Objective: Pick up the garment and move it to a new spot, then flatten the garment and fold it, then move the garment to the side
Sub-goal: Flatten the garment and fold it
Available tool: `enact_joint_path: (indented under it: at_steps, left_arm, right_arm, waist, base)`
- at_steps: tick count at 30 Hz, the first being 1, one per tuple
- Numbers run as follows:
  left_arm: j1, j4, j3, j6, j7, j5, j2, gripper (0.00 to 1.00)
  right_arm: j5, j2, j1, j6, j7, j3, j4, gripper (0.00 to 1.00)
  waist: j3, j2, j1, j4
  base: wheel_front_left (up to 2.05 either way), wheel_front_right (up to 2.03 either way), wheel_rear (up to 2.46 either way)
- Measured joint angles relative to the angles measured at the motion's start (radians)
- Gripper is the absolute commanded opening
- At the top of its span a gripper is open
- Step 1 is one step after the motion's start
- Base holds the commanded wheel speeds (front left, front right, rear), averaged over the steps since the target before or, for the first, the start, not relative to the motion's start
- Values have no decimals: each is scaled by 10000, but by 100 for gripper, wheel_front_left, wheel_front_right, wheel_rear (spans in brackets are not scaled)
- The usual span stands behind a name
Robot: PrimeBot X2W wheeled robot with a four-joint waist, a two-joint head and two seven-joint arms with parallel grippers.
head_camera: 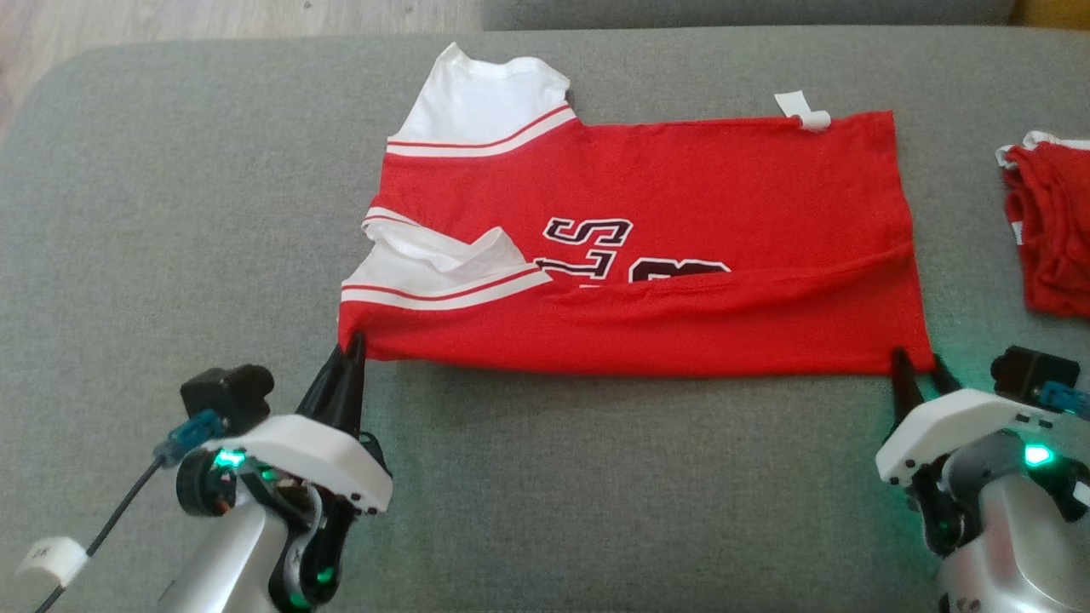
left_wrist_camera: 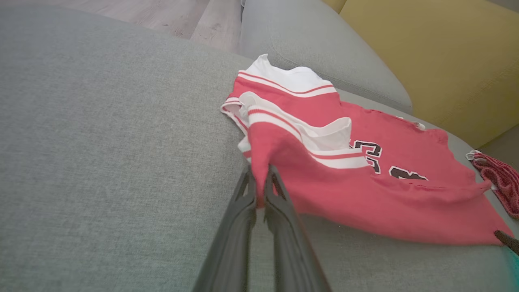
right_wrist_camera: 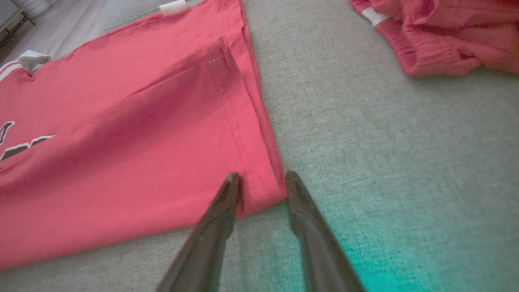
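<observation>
The garment (head_camera: 639, 213) is a red jersey with white striped sleeves and dark numbers, lying spread on the grey sofa cushion (head_camera: 170, 213) with its near edge folded up. My left gripper (head_camera: 351, 345) is shut on the garment's near left corner; in the left wrist view the fingers (left_wrist_camera: 259, 178) pinch a raised peak of red cloth (left_wrist_camera: 365, 190). My right gripper (head_camera: 918, 362) is at the near right corner. In the right wrist view its fingers (right_wrist_camera: 259, 180) stand apart, with the corner of the garment (right_wrist_camera: 121, 142) between them.
Another crumpled red garment (head_camera: 1052, 230) lies at the cushion's right edge, close to my right arm, and appears again in the right wrist view (right_wrist_camera: 442, 36). A yellow cushion (left_wrist_camera: 438, 61) stands behind the sofa seat. Wood floor (head_camera: 170, 21) shows past the far left edge.
</observation>
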Motion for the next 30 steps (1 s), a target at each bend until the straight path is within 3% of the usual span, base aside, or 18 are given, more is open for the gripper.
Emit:
enact_joint_path:
  at_steps: [1,3,9,15,21,27,28,29,30]
  left_arm:
    - [63,-150,-12,0,4,6,27,0]
    - [181,-474,-21,61,17,15,88,0]
    - [236,-1590,-50,236,364,217,585,0]
    - [935,-3091,-105,533,1116,270,1304,0]
    - [2944,-3814,-568,888,1599,184,1680,0]
    - [3603,-3852,-640,1058,1511,142,1732,0]
    - [3628,-3795,-640,1058,1478,138,1720,0]
    - [3638,-3699,-640,1058,1432,138,1697,0]
    - [3638,-3595,-644,1058,1390,140,1676,38]
  right_arm:
    - [148,-6,-25,0,-15,-10,150,4]
    - [372,-12,-121,0,-167,-10,441,0]
    - [1078,-4,-394,0,-807,36,917,0]
    - [1195,-6,-157,0,-869,117,313,0]
    - [1208,6,2023,0,-451,205,-825,0]
    - [1430,35,3201,0,-169,257,-1935,0]
    - [1471,35,3260,0,-127,265,-2084,2]
    - [1482,35,3330,0,-92,263,-2230,24]
    - [1482,35,3388,0,-33,261,-2324,47]
  waist:
    - [-34,0,0,18]
    - [-114,0,-1,43]
    - [-467,0,-1,-14]
    - [-873,0,-1,-134]
    - [-1099,0,-1,-263]
    - [-1119,0,-2,-333]
    - [-1113,0,-2,-357]
    - [-1109,0,-2,-383]
    - [-1107,0,-1,-408]
  base:
    - [0,0,0]
    - [0,0,0]
    - [0,0,0]
    - [0,0,0]
    - [0,0,0]
    - [0,0,0]
    - [0,0,0]
    - [0,0,0]
    - [0,0,0]
